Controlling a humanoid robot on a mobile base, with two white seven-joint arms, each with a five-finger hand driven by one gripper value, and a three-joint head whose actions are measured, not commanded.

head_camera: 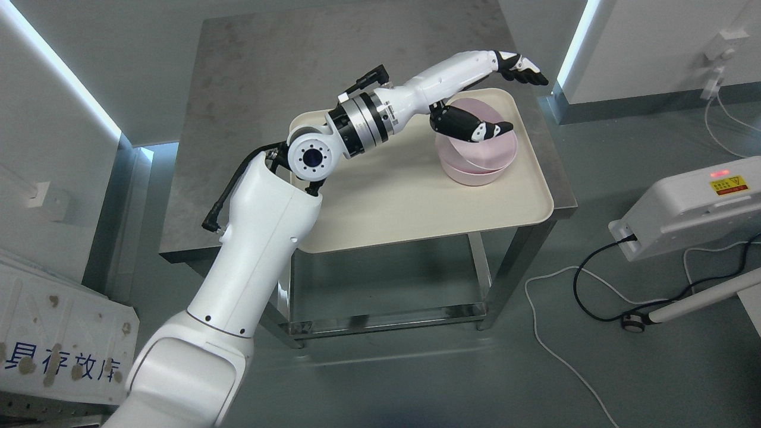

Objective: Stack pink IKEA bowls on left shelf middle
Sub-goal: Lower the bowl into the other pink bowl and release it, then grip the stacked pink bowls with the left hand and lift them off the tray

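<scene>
Pink bowls [475, 159] sit nested in a small stack at the far right of a cream tray [410, 205]; the top bowl is tilted in the ones beneath it. My left arm reaches in from the lower left across the tray. The left hand [516, 98] is open above the stack. Its black thumb [475, 128] lies over the top bowl's middle, and its fingers [523, 68] stretch out flat past the far rim, off the bowl. Whether the thumb touches the bowl I cannot tell.
The tray lies on a grey metal table [267, 89] with a low shelf [386, 312] underneath. A white device [684, 214] with a red light stands at the right, with cables [574, 285] on the floor. A white panel [59, 351] leans at lower left.
</scene>
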